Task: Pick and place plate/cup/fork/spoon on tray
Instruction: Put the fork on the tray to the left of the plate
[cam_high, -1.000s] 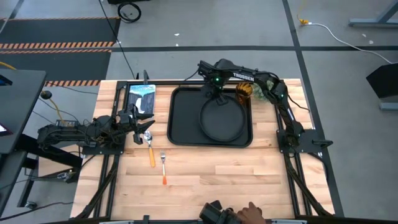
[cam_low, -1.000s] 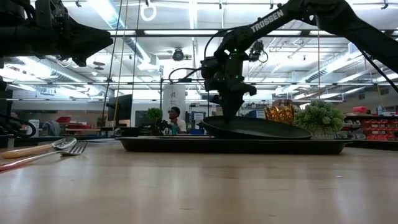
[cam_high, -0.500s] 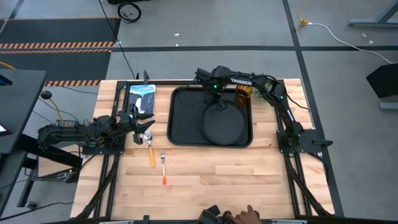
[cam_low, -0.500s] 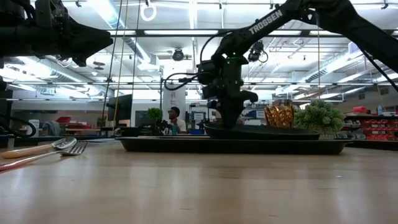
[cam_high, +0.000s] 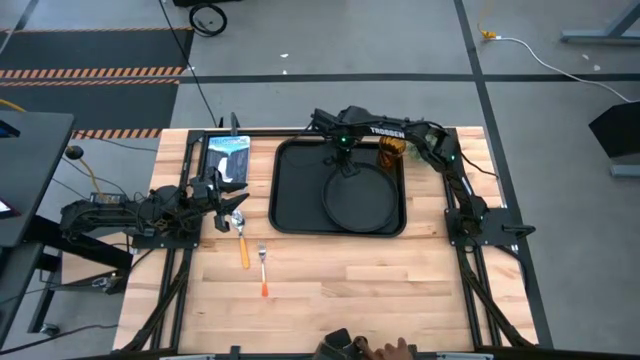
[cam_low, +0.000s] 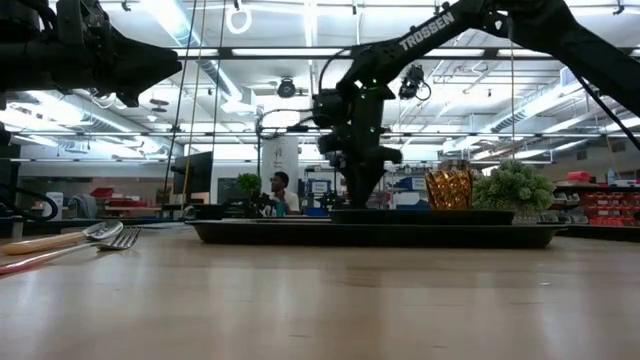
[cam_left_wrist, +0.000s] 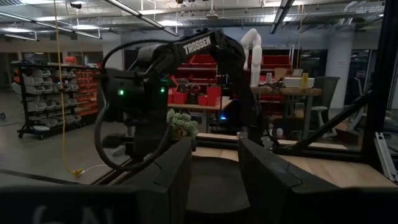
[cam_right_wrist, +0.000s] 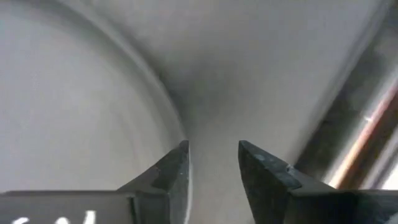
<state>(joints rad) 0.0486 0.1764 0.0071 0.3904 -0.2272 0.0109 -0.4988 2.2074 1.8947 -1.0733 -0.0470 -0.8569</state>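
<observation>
Hovering over plate (cam_high: 357, 197) rim, right gripper (cam_high: 343, 162) slightly open (holding nothing), on tray (cam_high: 288, 190).

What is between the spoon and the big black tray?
Only bare wooden table lies between the spoon and the tray, as the high view shows.

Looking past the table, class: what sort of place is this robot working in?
Probably a robotics lab or workshop: storage shelves with red bins, a white robot arm behind, bare concrete floor.

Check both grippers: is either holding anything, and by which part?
Nothing is held. The right gripper is open above the plate rim on the tray; the left gripper is open and empty.
</observation>
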